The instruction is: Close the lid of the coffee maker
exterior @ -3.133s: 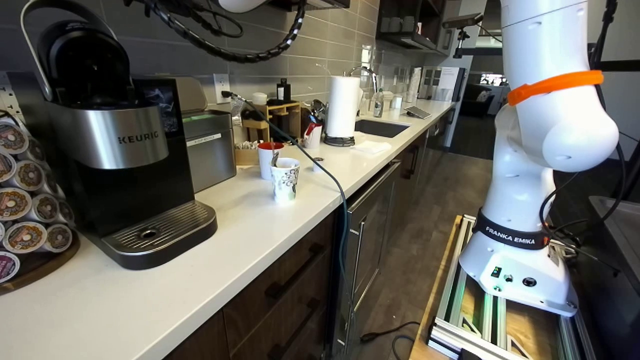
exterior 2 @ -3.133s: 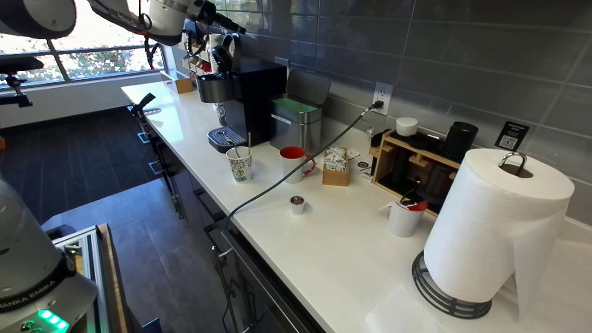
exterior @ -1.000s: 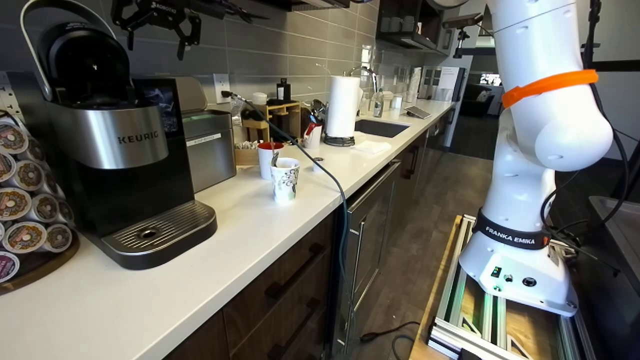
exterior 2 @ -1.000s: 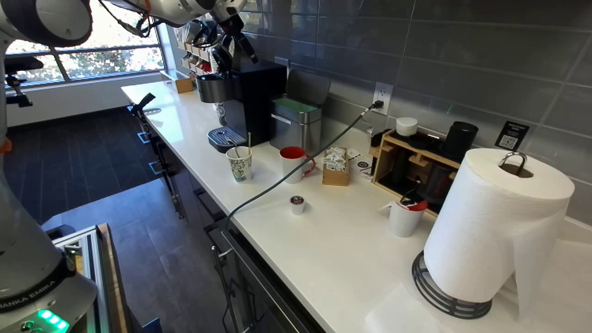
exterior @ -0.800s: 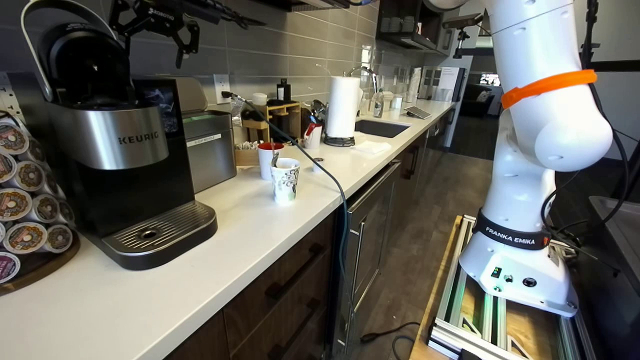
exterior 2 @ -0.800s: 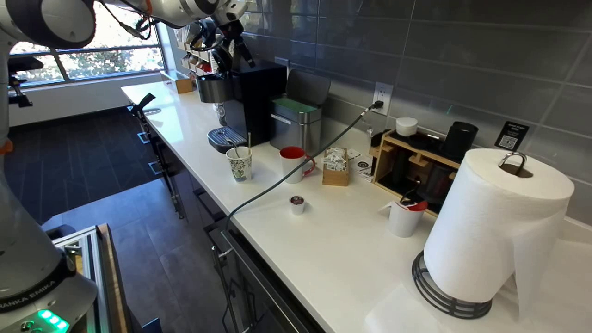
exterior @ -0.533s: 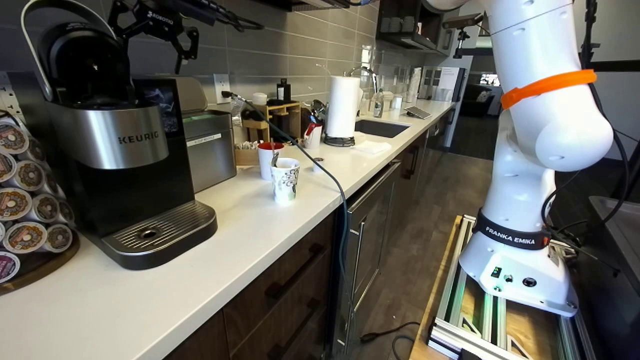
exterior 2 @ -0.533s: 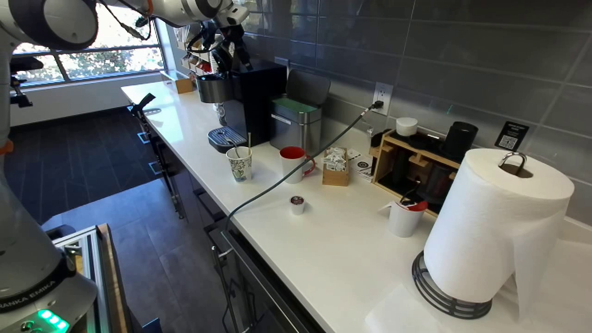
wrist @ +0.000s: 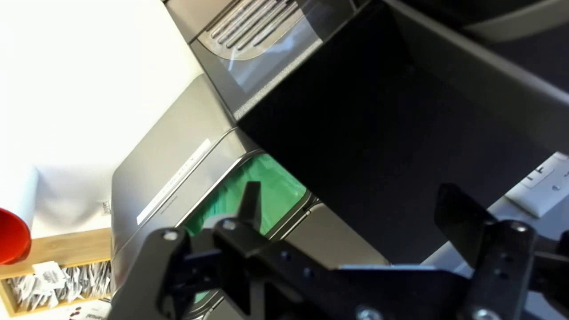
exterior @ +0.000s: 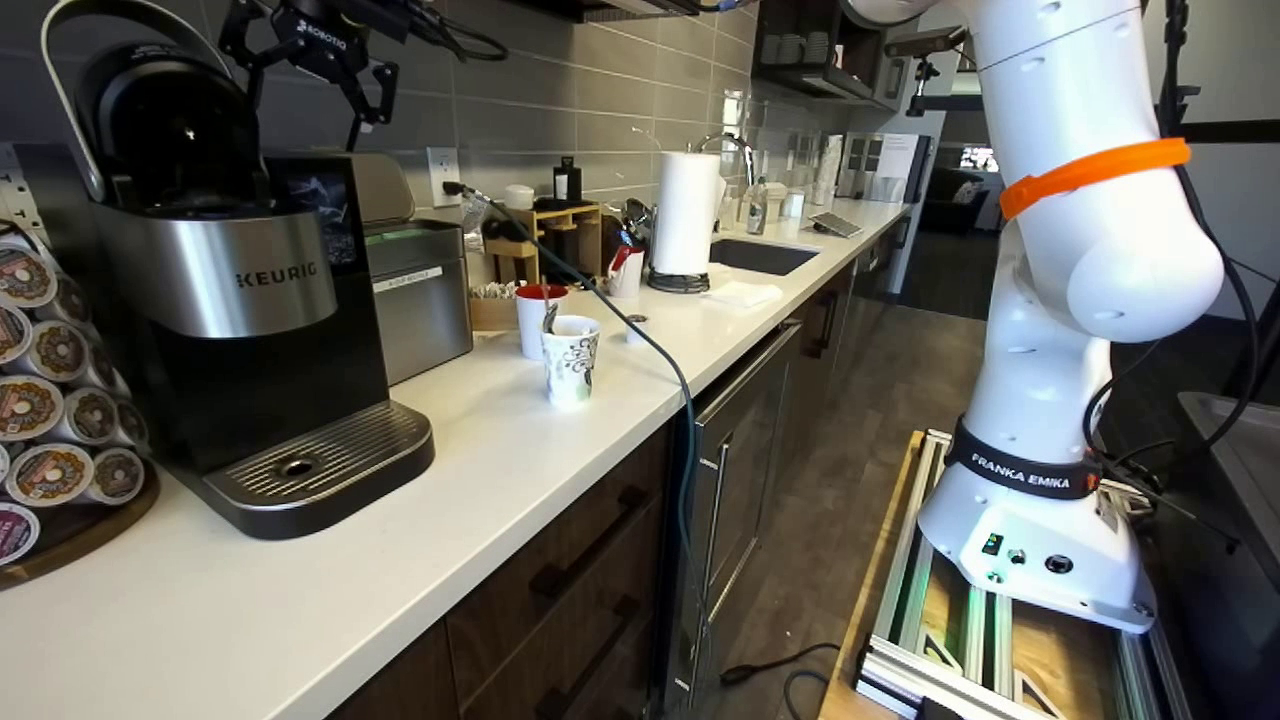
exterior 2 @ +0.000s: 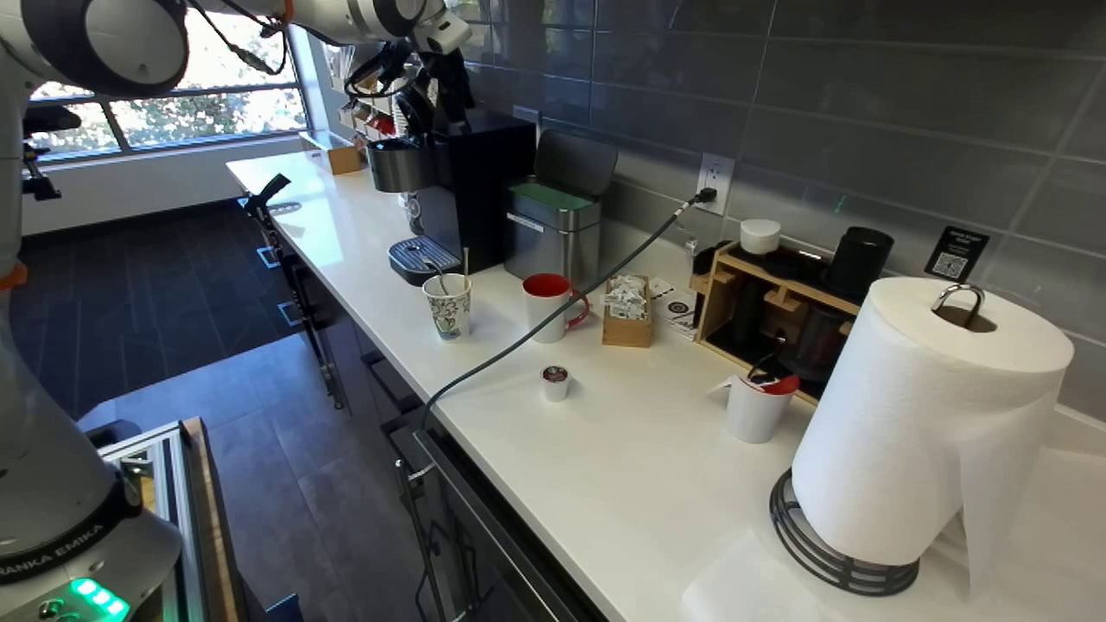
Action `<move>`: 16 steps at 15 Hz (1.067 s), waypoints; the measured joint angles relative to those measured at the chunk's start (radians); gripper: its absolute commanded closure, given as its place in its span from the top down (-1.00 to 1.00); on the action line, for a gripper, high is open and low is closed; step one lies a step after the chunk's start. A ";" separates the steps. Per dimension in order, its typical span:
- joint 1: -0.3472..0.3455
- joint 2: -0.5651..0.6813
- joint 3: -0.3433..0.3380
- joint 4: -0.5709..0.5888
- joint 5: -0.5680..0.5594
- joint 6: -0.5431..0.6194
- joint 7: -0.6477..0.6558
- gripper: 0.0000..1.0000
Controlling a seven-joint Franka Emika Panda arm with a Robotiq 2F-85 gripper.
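Observation:
The coffee maker (exterior: 240, 275) stands on the counter, black with a silver band; it also shows in an exterior view (exterior 2: 488, 186). Its black dome lid (exterior: 165, 125) stands raised and tilted back, with the silver curved handle (exterior: 130, 8) up; the lid shows small in an exterior view (exterior 2: 416, 108). My gripper (exterior: 305, 115) is open and empty, fingers pointing down, above the machine's body, behind and beside the raised lid. In an exterior view the gripper (exterior 2: 456, 104) is dark and blurred. The wrist view shows the spread fingers (wrist: 349, 191) over the machine's black top (wrist: 378, 129); the lid is not discernible there.
A silver bin (exterior: 425, 300) with green liner and raised cover stands beside the machine. A patterned cup (exterior: 570, 365), a red-and-white mug (exterior 2: 546, 311) and a dark cable (exterior 2: 518, 341) are on the counter. A coffee pod rack (exterior: 60, 400) stands on the machine's far side.
Since about three seconds ago my gripper has come down into view and tilted downward above the machine. In the last second it lowered slightly. The lid has not moved.

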 measured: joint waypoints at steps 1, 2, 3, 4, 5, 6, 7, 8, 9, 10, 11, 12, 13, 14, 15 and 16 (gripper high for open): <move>-0.005 0.003 -0.003 0.004 0.006 0.008 0.025 1.00; -0.011 0.004 -0.008 0.007 0.007 0.020 0.050 1.00; -0.016 0.004 -0.014 0.009 0.007 0.038 0.073 1.00; -0.022 0.004 -0.017 0.012 0.007 0.060 0.090 1.00; -0.030 0.003 -0.018 0.014 0.013 0.087 0.097 1.00; -0.039 0.001 -0.013 0.015 0.034 0.121 0.097 1.00; -0.050 -0.002 -0.001 0.014 0.069 0.159 0.087 1.00; -0.064 -0.007 0.016 0.011 0.116 0.200 0.070 1.00; -0.081 -0.012 0.038 0.006 0.167 0.235 0.046 1.00; -0.098 -0.016 0.061 0.000 0.219 0.262 0.019 1.00; -0.116 -0.022 0.082 -0.009 0.267 0.281 -0.008 1.00; -0.134 -0.028 0.103 -0.022 0.313 0.292 -0.036 1.00; -0.150 -0.034 0.120 -0.037 0.351 0.297 -0.062 1.00; -0.164 -0.042 0.134 -0.055 0.380 0.299 -0.085 1.00; -0.176 -0.051 0.143 -0.077 0.400 0.302 -0.105 1.00; -0.186 -0.060 0.152 -0.100 0.416 0.314 -0.126 1.00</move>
